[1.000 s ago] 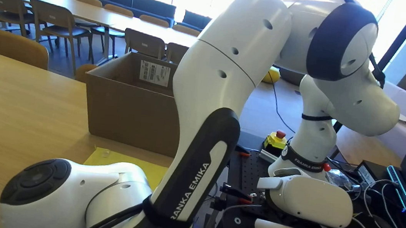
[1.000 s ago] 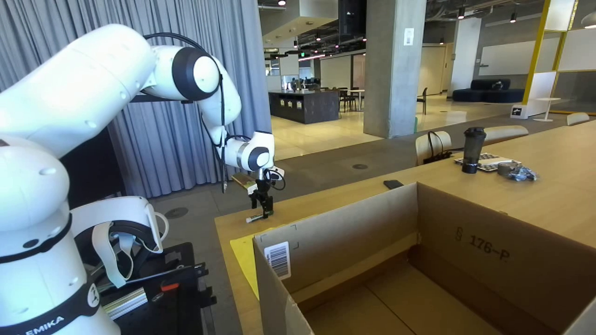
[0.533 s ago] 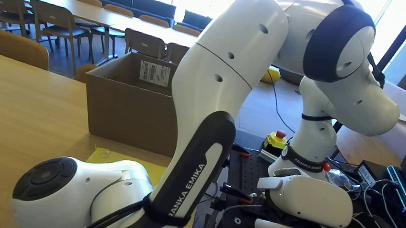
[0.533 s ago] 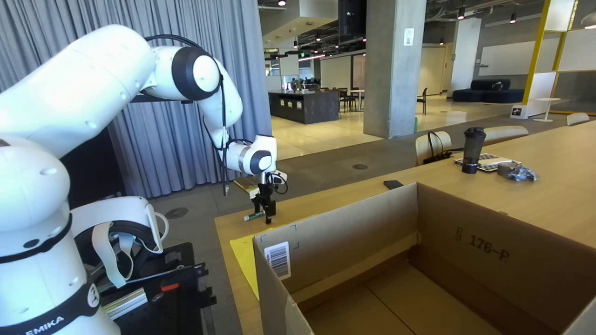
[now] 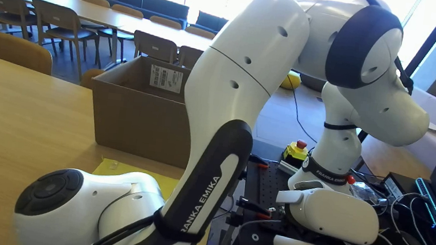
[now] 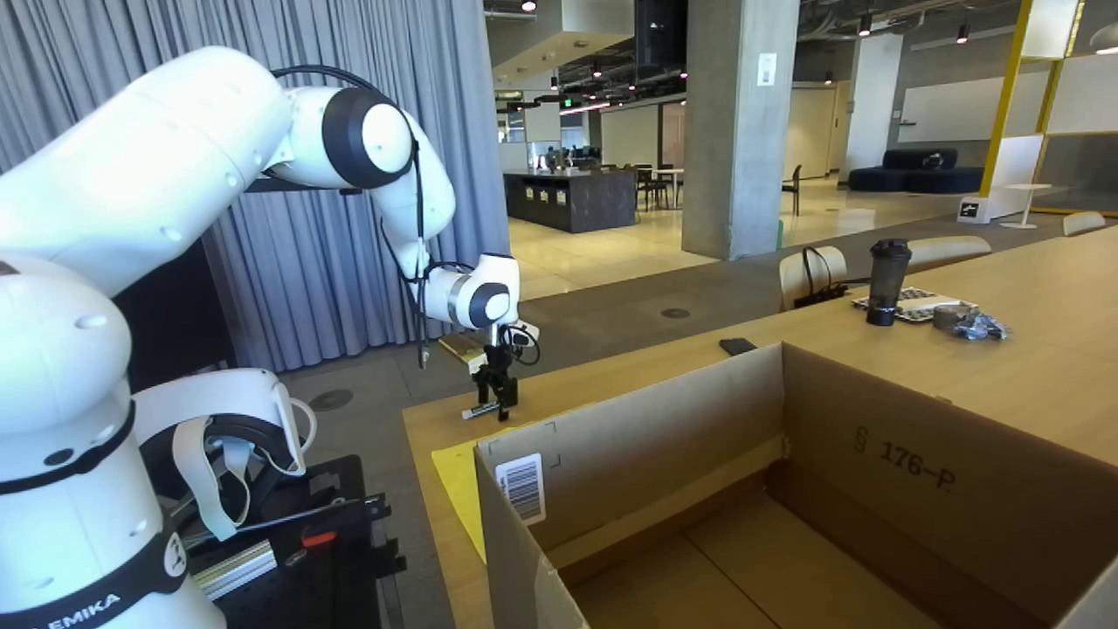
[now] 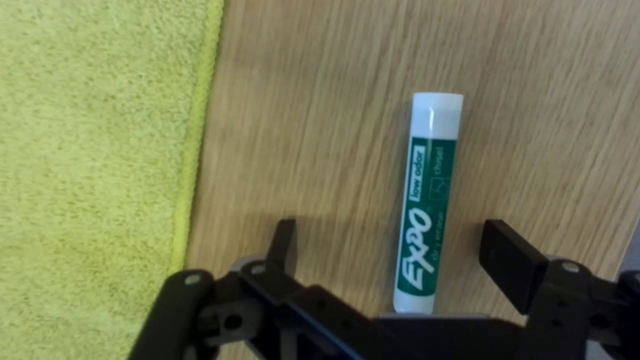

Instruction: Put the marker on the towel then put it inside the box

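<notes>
In the wrist view, the towel [image 7: 100, 150] is running off left; the marker [image 7: 429, 200] is lying untouched between the gripper's [image 7: 392, 245] spread fingers. In an exterior view, the arm [image 5: 234, 74] is hiding the marker and part of the towel. In an exterior view, the box [image 6: 847, 467] is partly covering the towel

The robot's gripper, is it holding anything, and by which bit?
Nothing is held. The gripper is open, its fingers on either side of the green marker, with wooden table showing between the marker and each finger.
</notes>
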